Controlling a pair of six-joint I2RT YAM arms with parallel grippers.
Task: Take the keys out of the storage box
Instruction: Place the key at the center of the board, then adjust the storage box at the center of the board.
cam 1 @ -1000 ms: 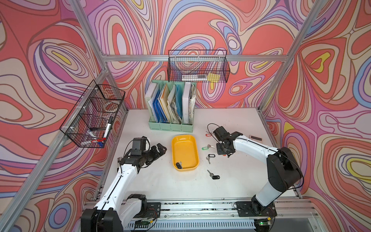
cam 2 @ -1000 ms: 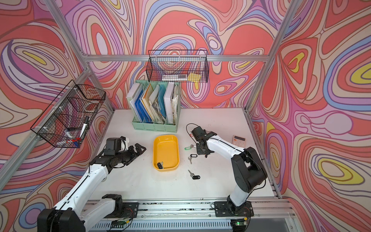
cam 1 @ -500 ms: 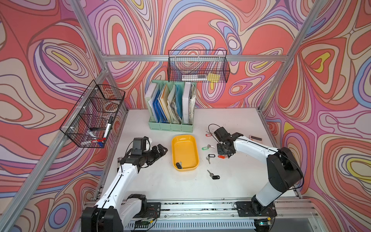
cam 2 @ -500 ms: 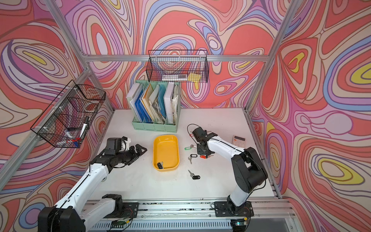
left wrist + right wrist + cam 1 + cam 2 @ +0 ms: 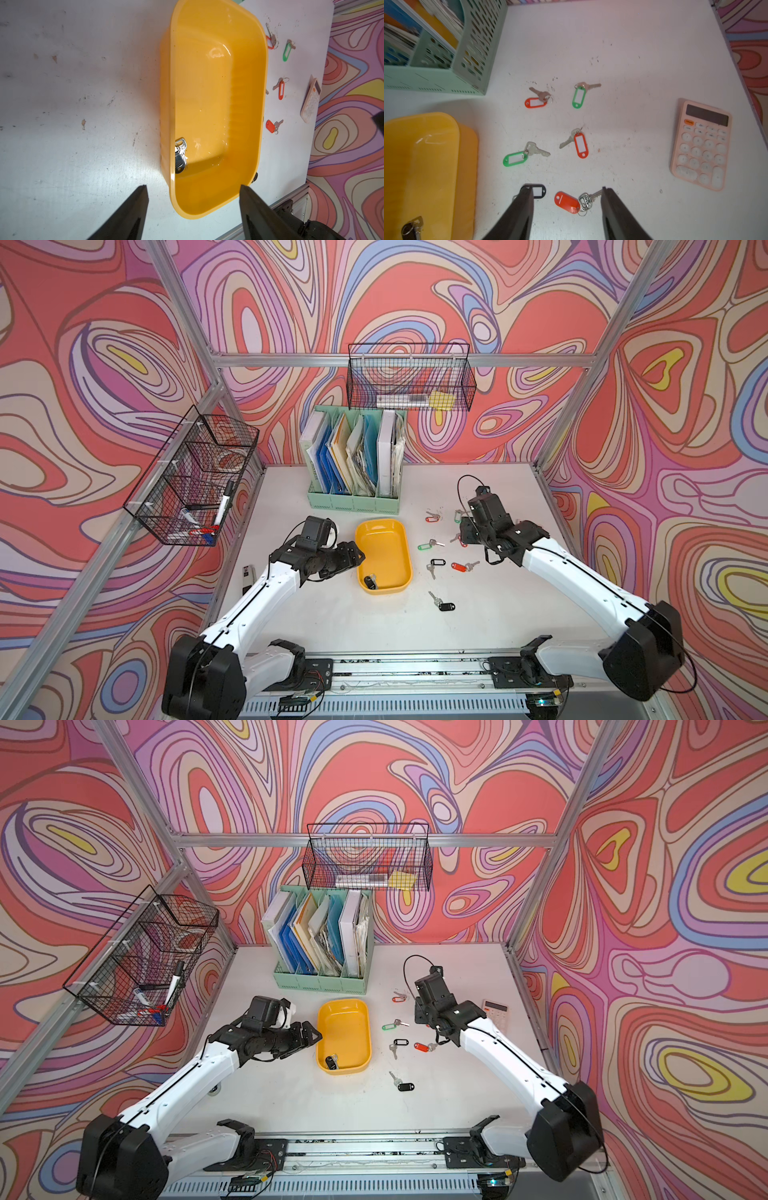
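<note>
**Keys (image 5: 424, 546) mostly lie outside the storage box (image 5: 401, 531)**

Nearest the front edge of the bench (image 5: 332, 626), a lone black-tagged key (image 5: 445, 606) lies on the white surface. Just beyond it, left of centre, the yellow storage box holds a single key (image 5: 180, 155) on a dark tag, tucked into its near left corner. The left tool (image 5: 360, 557) hovers at the box's left wall beside that corner, jaws wide and empty. Right of the box, a second black tag (image 5: 437, 562) and a red-tagged key (image 5: 568, 201) lie side by side on the bench. The right tool (image 5: 565, 190) hangs above the red one, jaws apart, gripping nothing. Farther back lie a green-tagged key (image 5: 515, 159) and a second red-tagged key (image 5: 580, 144), then a third red tag (image 5: 535, 102) and a second green tag (image 5: 579, 97) nearer the far edge. A pink calculator (image 5: 494, 1011) sits toward the right edge. A mint file organiser (image 5: 353, 497) stands at the far edge, with wire baskets (image 5: 409, 381) on the walls above.
</note>
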